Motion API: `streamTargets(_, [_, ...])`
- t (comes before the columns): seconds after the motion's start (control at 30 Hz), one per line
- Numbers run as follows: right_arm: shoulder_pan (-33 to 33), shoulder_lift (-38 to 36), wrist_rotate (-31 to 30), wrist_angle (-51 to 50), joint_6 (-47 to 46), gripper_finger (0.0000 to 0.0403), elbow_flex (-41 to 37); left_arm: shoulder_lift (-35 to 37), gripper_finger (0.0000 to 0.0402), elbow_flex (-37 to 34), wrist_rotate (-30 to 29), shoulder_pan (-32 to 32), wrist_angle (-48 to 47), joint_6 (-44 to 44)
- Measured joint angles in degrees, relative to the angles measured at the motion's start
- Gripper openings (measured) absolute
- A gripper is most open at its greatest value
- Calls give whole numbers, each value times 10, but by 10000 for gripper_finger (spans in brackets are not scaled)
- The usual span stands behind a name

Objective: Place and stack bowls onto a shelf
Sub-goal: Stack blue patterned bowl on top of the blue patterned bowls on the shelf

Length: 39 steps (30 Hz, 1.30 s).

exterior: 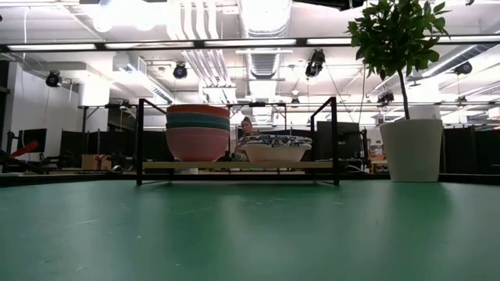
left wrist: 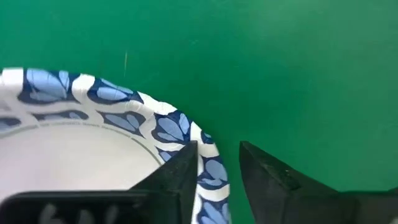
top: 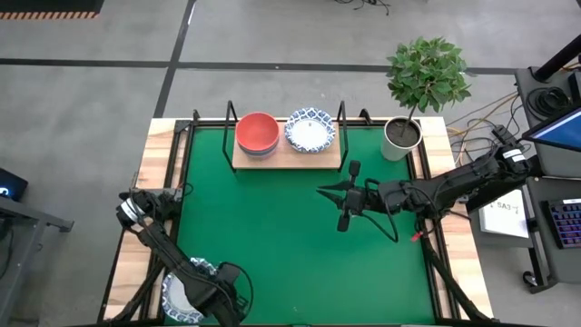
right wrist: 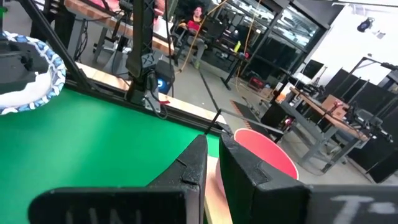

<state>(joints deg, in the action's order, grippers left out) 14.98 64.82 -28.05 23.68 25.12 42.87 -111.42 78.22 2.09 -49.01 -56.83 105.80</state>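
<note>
Blue-rimmed bowl [left wrist: 93, 143] at the mat's near left corner, our left end effector [left wrist: 217, 171] straddling its rim, partly open.
Our right end effector [top: 348, 195], nearly closed and empty, hovers mid-mat near the shelf [top: 289, 156] bearing stacked bowls [top: 258, 133].

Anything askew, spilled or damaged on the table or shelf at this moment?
Nothing stands out. The coloured stack sits level on the shelf beside an upright patterned bowl. The left gripper straddles the rim of another patterned bowl at the mat's near left corner. The right gripper hovers mid-mat, shut.
</note>
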Motion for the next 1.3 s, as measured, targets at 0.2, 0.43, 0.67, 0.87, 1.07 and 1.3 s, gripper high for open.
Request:
streamTargets(0.2, [0, 0, 0, -20, -18, 34, 0, 0, 35, 0, 15, 0, -15, -27])
streamTargets(0.43, [0, 0, 0, -32, -31, 34, 0, 6, 53, 39, 34, 4, -95, -75])
streamTargets(0.67, [0, 0, 0, -33, -26, 34, 0, 6, 135, 74, 34, 4, -113, -76])
streamTargets(0.87, [0, 0, 0, -33, -19, 34, 0, 6, 207, 68, 34, 1, -116, -63])
streamTargets(1.07, [0, 0, 0, -33, -12, 34, 0, -11, 223, 55, 36, -11, -89, -50])
streamTargets(1.3, [0, 0, 0, -33, -11, 34, 0, -45, 194, 49, 81, -23, -86, -53])
